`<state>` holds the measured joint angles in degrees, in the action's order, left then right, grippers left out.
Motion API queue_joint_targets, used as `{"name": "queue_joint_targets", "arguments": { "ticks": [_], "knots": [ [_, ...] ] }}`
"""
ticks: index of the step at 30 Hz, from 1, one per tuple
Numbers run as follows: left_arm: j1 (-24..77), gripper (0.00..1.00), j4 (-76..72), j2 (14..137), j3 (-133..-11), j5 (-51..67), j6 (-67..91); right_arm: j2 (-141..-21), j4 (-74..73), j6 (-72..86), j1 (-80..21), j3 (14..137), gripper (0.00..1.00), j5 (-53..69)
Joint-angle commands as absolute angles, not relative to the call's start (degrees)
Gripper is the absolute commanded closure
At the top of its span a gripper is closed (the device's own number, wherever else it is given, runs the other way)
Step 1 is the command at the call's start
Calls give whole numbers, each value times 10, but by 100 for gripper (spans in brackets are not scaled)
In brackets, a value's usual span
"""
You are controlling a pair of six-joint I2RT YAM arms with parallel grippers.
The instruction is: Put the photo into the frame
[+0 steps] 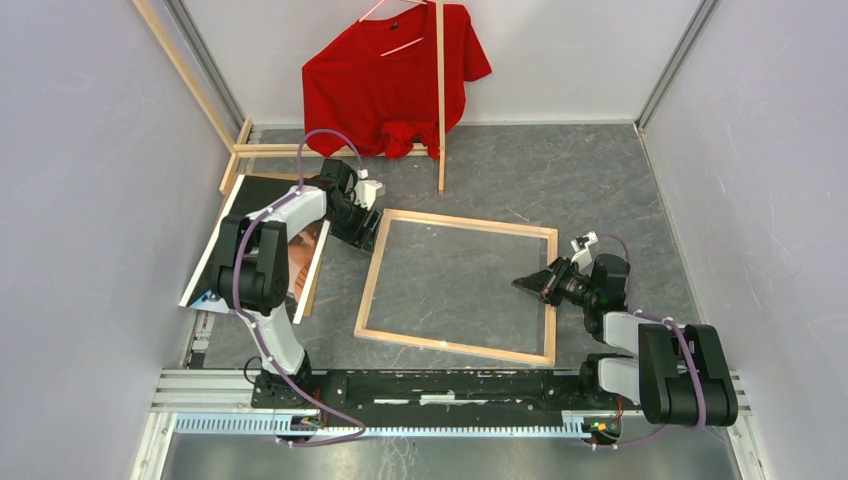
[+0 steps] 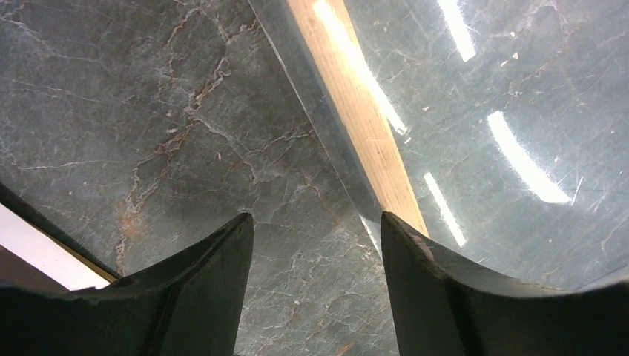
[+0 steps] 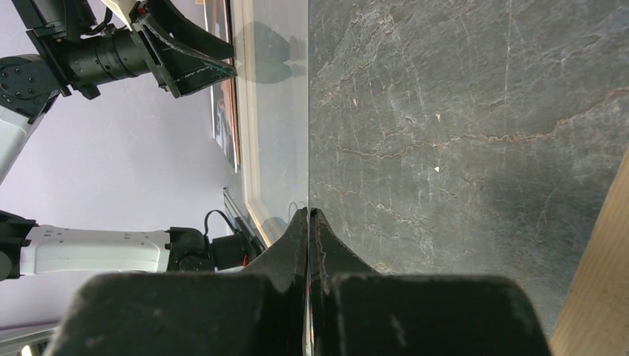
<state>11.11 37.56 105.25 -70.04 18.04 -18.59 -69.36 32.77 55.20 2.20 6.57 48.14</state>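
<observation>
Pale wood frame (image 1: 470,222) flat at centre, left gripper (image 2: 317,222) spread apart by its upper-left corner, right gripper (image 3: 308,215) clamped on clear pane (image 3: 274,111) (seen edge-on), photo (image 1: 305,255) at left.

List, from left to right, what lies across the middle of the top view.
photo → left claw, open → frame → right claw, shut on the clear pane
</observation>
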Motion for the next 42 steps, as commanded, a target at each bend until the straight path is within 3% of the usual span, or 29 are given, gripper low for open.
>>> {"name": "queue_joint_targets", "arguments": {
  "ticks": [1,14,42],
  "knots": [
    [114,30,365,1055,-718,177,-171,-701,372,551,26,70,100,490],
    [114,29,365,1055,-719,171,-174,-723,399,561,35,65,100,487],
    [114,18,368,1028,-714,167,-182,-736,384,540,61,82,100,500]
  ]
}}
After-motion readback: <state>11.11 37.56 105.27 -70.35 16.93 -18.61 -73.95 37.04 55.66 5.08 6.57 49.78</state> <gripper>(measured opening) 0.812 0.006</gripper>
